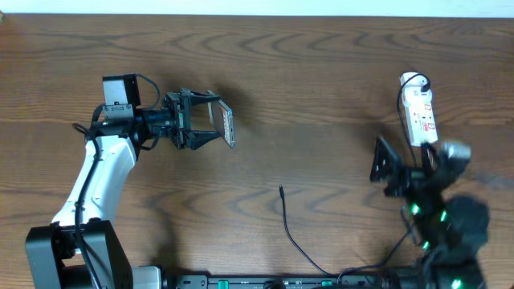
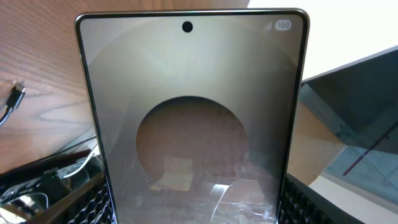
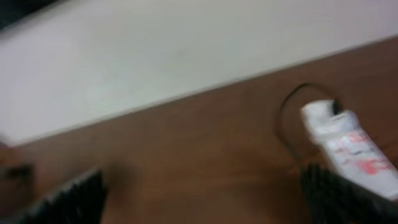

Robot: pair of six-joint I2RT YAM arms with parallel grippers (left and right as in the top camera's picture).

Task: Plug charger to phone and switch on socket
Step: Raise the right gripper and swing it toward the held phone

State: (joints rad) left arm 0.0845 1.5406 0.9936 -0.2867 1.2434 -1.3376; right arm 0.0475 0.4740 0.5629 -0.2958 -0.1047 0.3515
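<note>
My left gripper [image 1: 210,130] is shut on the phone [image 1: 227,126] and holds it on edge above the table's left half. In the left wrist view the phone's glossy screen [image 2: 193,118] fills the frame between the two fingers. The charger, a thin black cable [image 1: 291,229], lies on the table at the front middle with its plug tip [image 1: 281,189] pointing away; the tip also shows in the left wrist view [image 2: 17,92]. The white socket strip [image 1: 420,115] lies at the far right and appears blurred in the right wrist view [image 3: 351,149]. My right gripper [image 1: 389,166] is open and empty, just in front of the strip.
The brown wooden table [image 1: 321,80] has a white wall edge along the back [image 3: 155,56]. The socket's cord loops at its far end [image 1: 416,80]. A black rail runs along the front edge [image 1: 265,281].
</note>
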